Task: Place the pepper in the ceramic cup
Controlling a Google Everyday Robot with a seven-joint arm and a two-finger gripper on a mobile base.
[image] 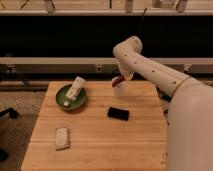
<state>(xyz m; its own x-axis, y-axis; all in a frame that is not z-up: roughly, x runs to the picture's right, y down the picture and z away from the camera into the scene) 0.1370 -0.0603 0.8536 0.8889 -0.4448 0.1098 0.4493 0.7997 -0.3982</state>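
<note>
Gripper: at the end of the white arm, which rises from the lower right, bends at a high elbow and turns down over the far edge of the tabletop, right of centre; it hangs directly above the cup; the wrist covers the jaws, so I cannot tell whether they are wide, narrow or gripping.

Pepper: slim red sliver, tilted, lower end to the left; at the very tip of the gripper, touching or nearly touching it; above the cup's rim, off the tabletop; whether it sits between the jaws or only beside them cannot be told.

Cup: small, pale, cylindrical, upright; on the tabletop near the far edge, straight below gripper and pepper; whether the pepper's lower end reaches its mouth cannot be told.

Bowl: round, green; far left part of the tabletop, well apart from the cup; holds a white tube leaning up toward the far right.

Slab: black, flat, rectangular; on the tabletop nearer the camera than the cup, almost in line with it.

Packet: pale, flat, rounded corners; near left part of the tabletop, well apart from the rest.

Tabletop: light wooden planks, rectangular; a dark wall with a pale horizontal rail behind it.
</note>
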